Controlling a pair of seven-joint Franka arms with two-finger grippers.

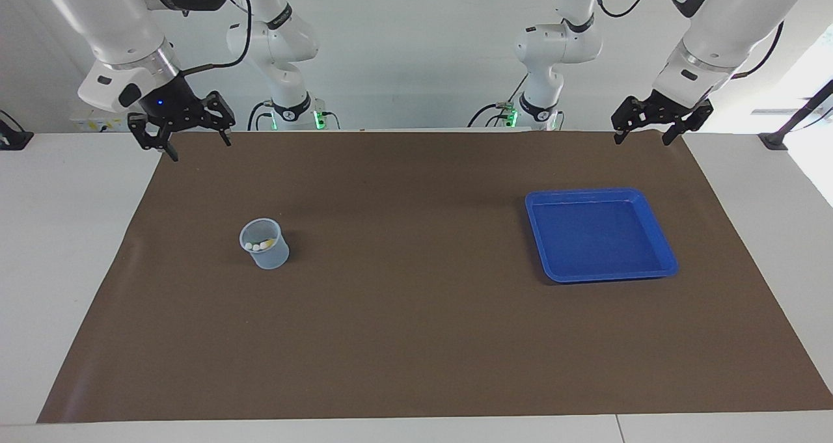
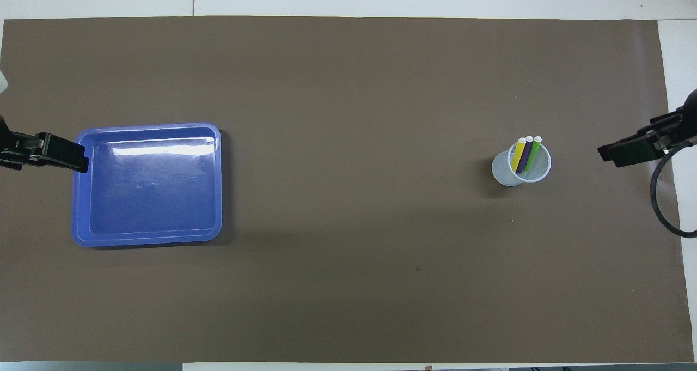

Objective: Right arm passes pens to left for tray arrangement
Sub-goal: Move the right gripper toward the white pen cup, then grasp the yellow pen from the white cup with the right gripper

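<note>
pens (image 2: 526,154) upright in cup (image 2: 520,169), tray (image 2: 147,238) empty

Brown mat (image 1: 416,339) bearing tray (image 1: 665,268), cup (image 1: 268,255)

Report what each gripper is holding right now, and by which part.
Nothing is held. The right gripper and left gripper are both open and empty, up in the air. All three pens stand in the cup; the tray is empty.
</note>
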